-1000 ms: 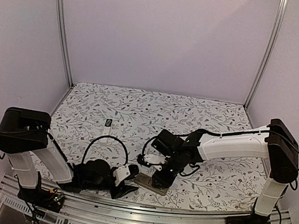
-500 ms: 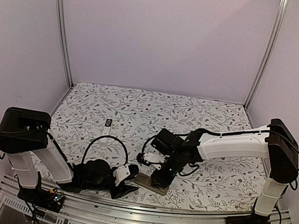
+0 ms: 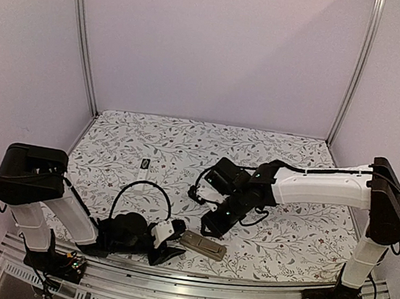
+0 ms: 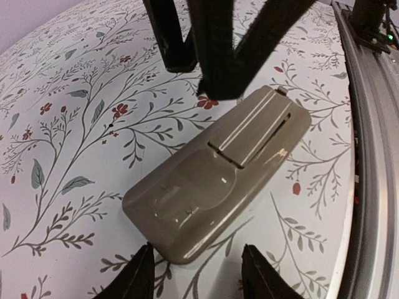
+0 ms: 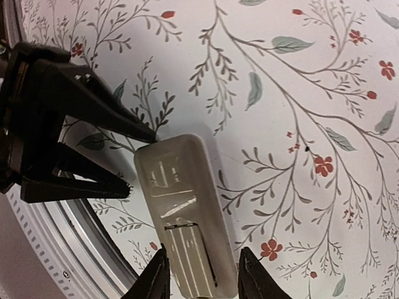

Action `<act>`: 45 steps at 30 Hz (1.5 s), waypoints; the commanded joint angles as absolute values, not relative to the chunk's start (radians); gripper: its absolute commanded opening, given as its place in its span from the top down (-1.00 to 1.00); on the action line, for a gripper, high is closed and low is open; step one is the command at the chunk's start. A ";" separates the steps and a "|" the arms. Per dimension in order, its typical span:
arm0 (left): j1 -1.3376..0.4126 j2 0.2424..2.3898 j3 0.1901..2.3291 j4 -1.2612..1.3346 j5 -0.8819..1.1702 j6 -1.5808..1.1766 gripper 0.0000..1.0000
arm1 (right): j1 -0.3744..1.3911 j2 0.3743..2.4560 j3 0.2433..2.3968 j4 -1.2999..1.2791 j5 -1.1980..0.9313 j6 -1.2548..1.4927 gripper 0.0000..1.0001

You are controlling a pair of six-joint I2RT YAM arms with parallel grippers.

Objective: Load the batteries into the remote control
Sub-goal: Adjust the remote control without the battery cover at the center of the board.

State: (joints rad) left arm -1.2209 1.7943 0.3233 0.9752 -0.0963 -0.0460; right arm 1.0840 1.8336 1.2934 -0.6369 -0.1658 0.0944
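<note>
White arms point(image 3: 326, 188), black joints, looped cables

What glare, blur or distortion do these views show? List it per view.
Top external: even, soft light, the cage posts bowed by the lens, the remote small but sharp. Left wrist: pale glare streaks on the remote's back, the left gripper's fingertips soft at the bottom edge. Right wrist: bright highlights on the remote, its own fingers blurred.

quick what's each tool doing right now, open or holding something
Left tool: open, astride the end of the remote, not gripping it.
Right tool: open, empty, above the remote.
</note>
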 commanded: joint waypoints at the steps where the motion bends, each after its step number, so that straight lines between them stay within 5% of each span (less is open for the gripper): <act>1: -1.228 1.810 0.322 0.990 -0.083 -0.045 0.06 | 1.017 1.770 1.320 -0.721 -0.045 0.322 0.26; 11: -1.250 1.808 0.330 0.980 -0.091 -0.063 0.04 | 1.017 1.642 1.189 -0.785 0.011 0.636 0.36; 20: -1.278 1.794 0.347 0.944 -0.096 -0.065 0.04 | 1.019 1.560 1.059 -0.670 -0.142 0.803 0.46; 45: -1.297 1.790 0.347 0.941 -0.112 -0.062 0.04 | 1.048 1.675 1.038 -0.600 -0.197 0.815 0.64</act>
State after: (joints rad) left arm -1.2827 1.7943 0.3325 0.9546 -0.1162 -0.0586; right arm 1.0416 1.6444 1.0389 -0.6296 -0.1806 0.8219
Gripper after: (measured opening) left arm 0.480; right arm 0.192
